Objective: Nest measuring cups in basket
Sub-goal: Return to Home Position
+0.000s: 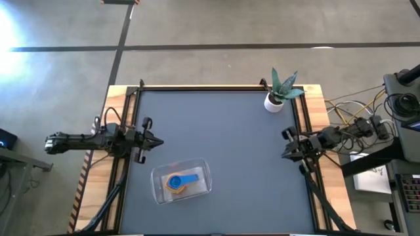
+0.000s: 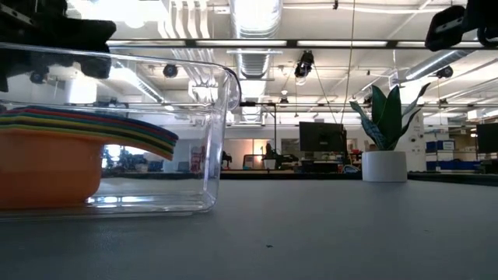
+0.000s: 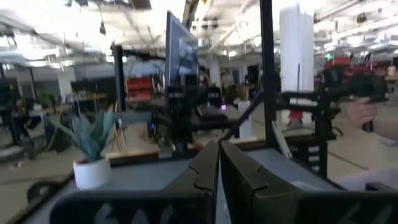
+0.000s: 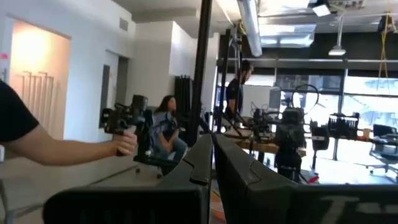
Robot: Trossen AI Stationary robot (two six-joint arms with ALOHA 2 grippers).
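Note:
The clear basket (image 1: pixel 197 172) stands on the dark mat near the table's near edge, left of centre. Inside it the measuring cups (image 1: pixel 177 183) sit nested in one stack, with the blue cup on top. In the low view the basket's wall (image 2: pixel 214 140) shows the stack (image 2: pixel 47 167) resting on the basket floor: an orange cup lowest, and the coloured handles (image 2: pixel 132 132) fanned in layers. My left gripper (image 1: pixel 159 140) hovers at the table's left edge, shut, up and left of the basket. My right gripper (image 1: pixel 286 145) hovers at the right edge, also shut. Both sets of fingers (image 3: pixel 217 171) (image 4: pixel 211 165) meet with nothing between them.
A white pot with a green plant (image 1: pixel 275 99) (image 2: pixel 384 166) stands at the far right corner of the mat. Cables and equipment lie beyond the table's right edge. A person's arm holding a hand-held device (image 4: pixel 127 121) shows in the room behind.

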